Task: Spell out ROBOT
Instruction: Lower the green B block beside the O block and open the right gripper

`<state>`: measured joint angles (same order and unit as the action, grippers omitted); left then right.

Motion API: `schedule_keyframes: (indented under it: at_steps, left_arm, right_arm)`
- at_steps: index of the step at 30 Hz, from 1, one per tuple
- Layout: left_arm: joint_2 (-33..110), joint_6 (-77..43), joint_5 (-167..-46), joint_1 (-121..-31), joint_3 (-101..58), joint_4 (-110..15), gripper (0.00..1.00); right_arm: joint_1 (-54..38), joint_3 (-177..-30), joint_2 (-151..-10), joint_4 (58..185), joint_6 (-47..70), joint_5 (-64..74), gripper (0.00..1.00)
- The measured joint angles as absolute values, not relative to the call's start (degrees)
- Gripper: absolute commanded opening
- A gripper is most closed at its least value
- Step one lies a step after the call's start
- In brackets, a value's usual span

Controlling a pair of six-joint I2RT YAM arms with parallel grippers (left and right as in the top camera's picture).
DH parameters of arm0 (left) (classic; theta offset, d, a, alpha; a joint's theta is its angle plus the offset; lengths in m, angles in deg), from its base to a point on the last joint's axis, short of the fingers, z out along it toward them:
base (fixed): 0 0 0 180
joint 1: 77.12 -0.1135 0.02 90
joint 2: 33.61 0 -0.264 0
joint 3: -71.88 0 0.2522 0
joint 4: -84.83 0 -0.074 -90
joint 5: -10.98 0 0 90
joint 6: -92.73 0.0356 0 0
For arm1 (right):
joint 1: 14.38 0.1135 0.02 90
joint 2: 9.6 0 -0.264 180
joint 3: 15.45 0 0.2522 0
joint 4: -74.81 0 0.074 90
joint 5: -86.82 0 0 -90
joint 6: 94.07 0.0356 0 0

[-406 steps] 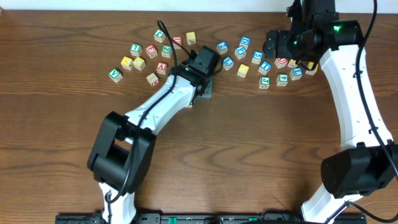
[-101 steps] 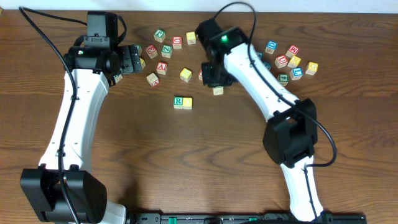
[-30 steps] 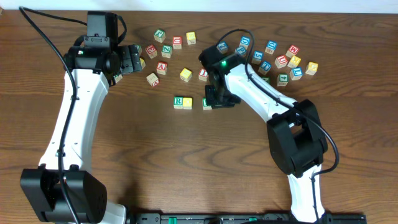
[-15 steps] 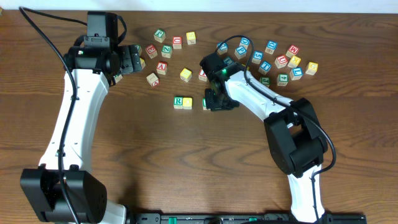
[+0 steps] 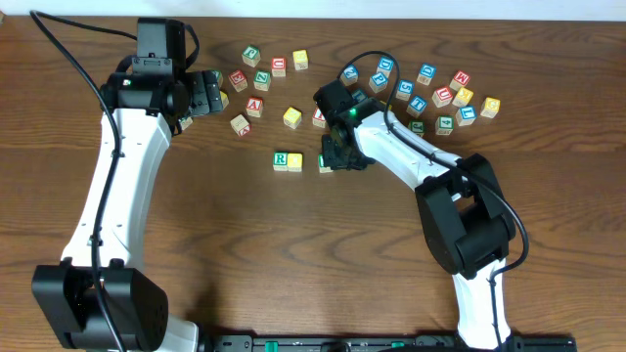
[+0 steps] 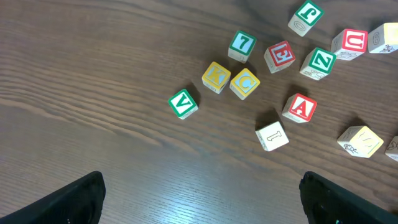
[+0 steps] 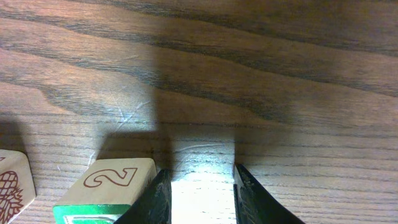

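Right pincer (image 7: 201,179), slightly parted over bare tabletop (image 7: 280,74) and holding nothing, has one finger (image 7: 157,202) against the green-faced cube (image 7: 115,180), probably the B: slide it gently, squarely, until flush beside the yellow cube (image 5: 295,161) and R (image 5: 281,158).

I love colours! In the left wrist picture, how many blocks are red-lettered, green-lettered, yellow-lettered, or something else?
Red-lettered blocks: 3
Green-lettered blocks: 4
Yellow-lettered blocks: 2
Other blocks, pale or cut off at the edge: 4
Total: 13
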<state>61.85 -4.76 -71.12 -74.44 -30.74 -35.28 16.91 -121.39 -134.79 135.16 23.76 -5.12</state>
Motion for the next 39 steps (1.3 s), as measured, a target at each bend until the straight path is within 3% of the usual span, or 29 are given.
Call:
schedule_keyframes:
  at_steps: [39]
  left_arm:
    - [61.9, -4.8, -71.1, -74.4, -30.7, -35.3, 0.98]
  right_arm:
    - [18.1, -121.4, -134.8, 134.6, 26.5, 0.1, 0.29]
